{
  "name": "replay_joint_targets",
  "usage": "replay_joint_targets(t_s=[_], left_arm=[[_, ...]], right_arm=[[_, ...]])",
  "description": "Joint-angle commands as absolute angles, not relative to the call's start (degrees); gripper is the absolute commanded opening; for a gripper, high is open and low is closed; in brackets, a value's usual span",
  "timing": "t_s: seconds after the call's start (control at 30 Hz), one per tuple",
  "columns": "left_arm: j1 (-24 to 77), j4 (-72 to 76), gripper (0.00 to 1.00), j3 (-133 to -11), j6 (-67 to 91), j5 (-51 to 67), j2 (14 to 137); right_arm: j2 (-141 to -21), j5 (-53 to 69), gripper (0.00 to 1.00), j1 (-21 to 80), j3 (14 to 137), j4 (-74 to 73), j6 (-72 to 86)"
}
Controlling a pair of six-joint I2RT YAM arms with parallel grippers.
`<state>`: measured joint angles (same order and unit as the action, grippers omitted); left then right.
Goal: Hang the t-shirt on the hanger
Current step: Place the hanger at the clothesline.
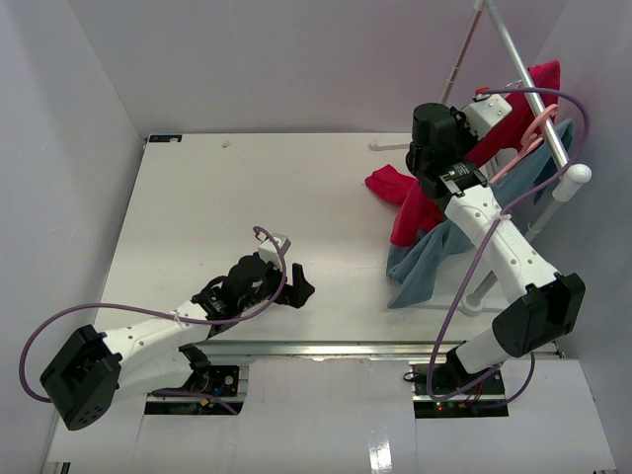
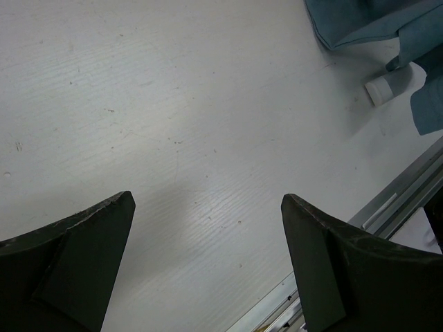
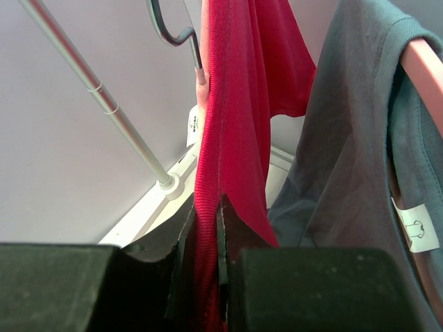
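Observation:
The crimson-red t-shirt (image 1: 415, 197) hangs from the rack at the far right, its lower part bunched on the table. In the right wrist view it (image 3: 242, 83) hangs straight down beside a thin pale-pink hanger (image 3: 202, 90) arm. My right gripper (image 3: 208, 211) is shut on the shirt's ribbed edge, and it is raised at the rack (image 1: 491, 118). Pink hanger hooks (image 1: 536, 126) sit on the pole; I cannot tell which hook belongs to which hanger. My left gripper (image 1: 294, 286) is open and empty, low over bare table (image 2: 208, 200).
A blue-grey garment (image 1: 434, 259) hangs on a second pink hanger (image 3: 423, 69) right beside the red shirt; it also shows in the left wrist view (image 2: 367, 21). The silver rack pole (image 1: 528, 84) slants at the far right. A white rack foot (image 2: 384, 88) rests near the table's front rail (image 2: 401, 200).

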<state>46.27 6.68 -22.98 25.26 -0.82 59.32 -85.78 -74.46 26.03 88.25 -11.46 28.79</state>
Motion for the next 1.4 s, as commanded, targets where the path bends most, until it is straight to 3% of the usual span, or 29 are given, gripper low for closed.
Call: replay_joint_targets(t_s=[0.0, 0.43, 1.37], left_arm=[[46.67, 8.02, 0.98, -23.97, 24.70, -0.44, 57.74], [46.76, 9.40, 0.98, -24.17, 24.96, 2.46, 60.39], [47.20, 10.47, 0.98, -23.99, 25.32, 4.84, 61.16]], right_arm=[[-85.39, -77.34, 0.08, 24.79, 91.22, -6.94, 31.73], [-85.79, -74.00, 0.08, 25.31, 91.94, -7.38, 40.07], [-90.48, -77.21, 0.08, 26.52, 100.68, -3.08, 33.85]])
